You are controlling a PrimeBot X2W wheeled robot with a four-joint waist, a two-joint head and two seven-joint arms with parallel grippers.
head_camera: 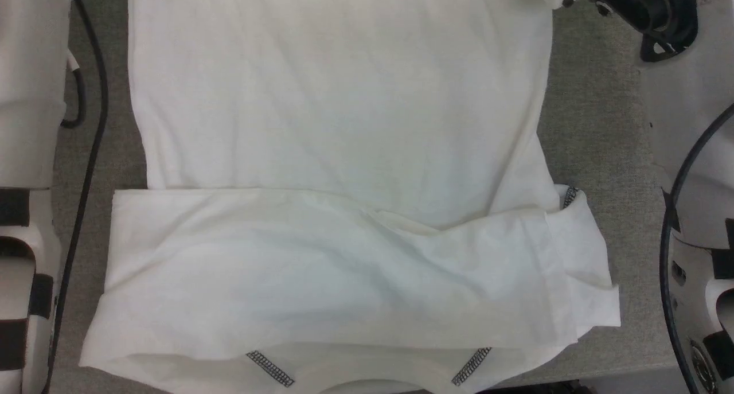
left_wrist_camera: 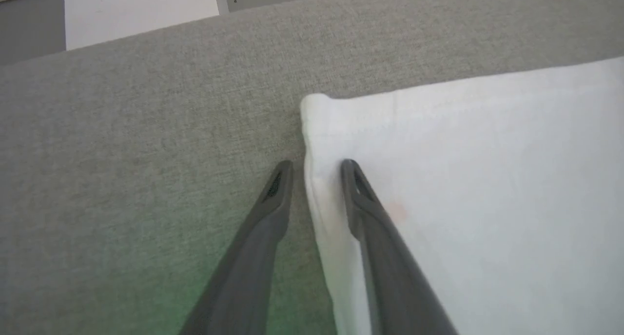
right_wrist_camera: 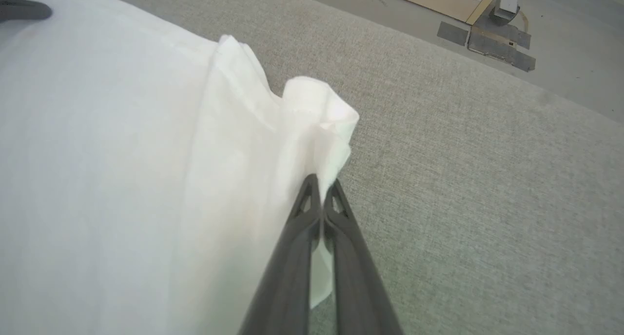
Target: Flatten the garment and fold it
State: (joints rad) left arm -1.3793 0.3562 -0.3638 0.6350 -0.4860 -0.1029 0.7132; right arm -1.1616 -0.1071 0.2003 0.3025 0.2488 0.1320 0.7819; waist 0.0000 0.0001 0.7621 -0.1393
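The left gripper has its jaws partly apart, straddling the side edge of the white, thin-fabric, long-sleeved garment just short of a corner. One dark finger rests on the grey cloth-covered table and the other lies on top of the fabric, and nothing is pinched there yet. The right gripper has its jaws pressed together on the opposite corner, and the fabric bunches up in a small peak at the tips.

The garment lies spread flat on the table. Its zigzag-stitched shoulder seams are at the near edge, its sleeves are folded across the body, and the two corners the grippers are working point toward the far edge.

The main risk, as I judge it, is an uneven pair of grips. If the left jaws close without the lower finger getting under the edge, they may catch only the top layer, or nothing at all. A lift would then drag the hem askew. The bunched right corner could carry a crease into the fold. A quick or lopsided pull could also slide the folded sleeves out of place, since the fabric is thin and may slip.
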